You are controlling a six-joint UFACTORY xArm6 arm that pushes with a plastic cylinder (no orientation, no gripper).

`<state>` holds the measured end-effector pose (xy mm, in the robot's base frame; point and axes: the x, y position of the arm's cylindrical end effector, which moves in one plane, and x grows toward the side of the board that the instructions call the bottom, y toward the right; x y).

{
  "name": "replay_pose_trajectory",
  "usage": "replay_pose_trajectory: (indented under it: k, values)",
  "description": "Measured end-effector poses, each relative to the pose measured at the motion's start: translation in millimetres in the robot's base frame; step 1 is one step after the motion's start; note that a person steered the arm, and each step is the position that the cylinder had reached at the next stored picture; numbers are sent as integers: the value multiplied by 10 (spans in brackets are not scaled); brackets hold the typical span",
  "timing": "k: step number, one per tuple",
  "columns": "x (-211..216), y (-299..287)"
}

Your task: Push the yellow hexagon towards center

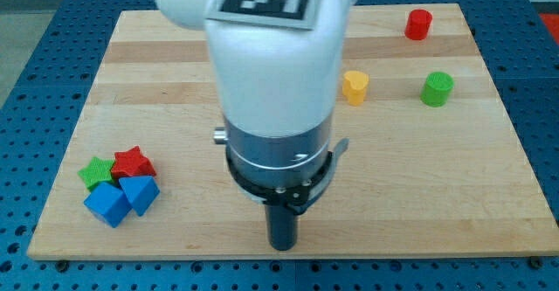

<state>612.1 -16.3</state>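
Note:
A yellow block (355, 86), heart-like in outline, sits on the wooden board (175, 107) right of the middle, partly behind the arm. No yellow hexagon can be made out; the arm's white body hides the board's centre. My tip (281, 245) rests near the board's bottom edge, a little right of the middle, well below the yellow block and far from every block.
A red cylinder (418, 24) stands at the top right. A green cylinder (437, 89) is right of the yellow block. At the bottom left cluster a green star (94, 171), a red star (133, 162) and two blue blocks (107, 203), (140, 192).

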Motion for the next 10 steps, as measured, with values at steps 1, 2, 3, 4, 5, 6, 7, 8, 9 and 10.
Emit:
replay_pose_trajectory:
  k: [1, 2, 3, 4, 5, 6, 7, 8, 9, 10]
  values:
    - [-2, 0]
    - [-264, 8]
    - [-830, 19]
    - [-1337, 19]
    - [-1872, 19]
    - [-2058, 12]
    - [-1569, -171]
    - [-893, -371]
    - [-570, -335]
    - [-693, 550]
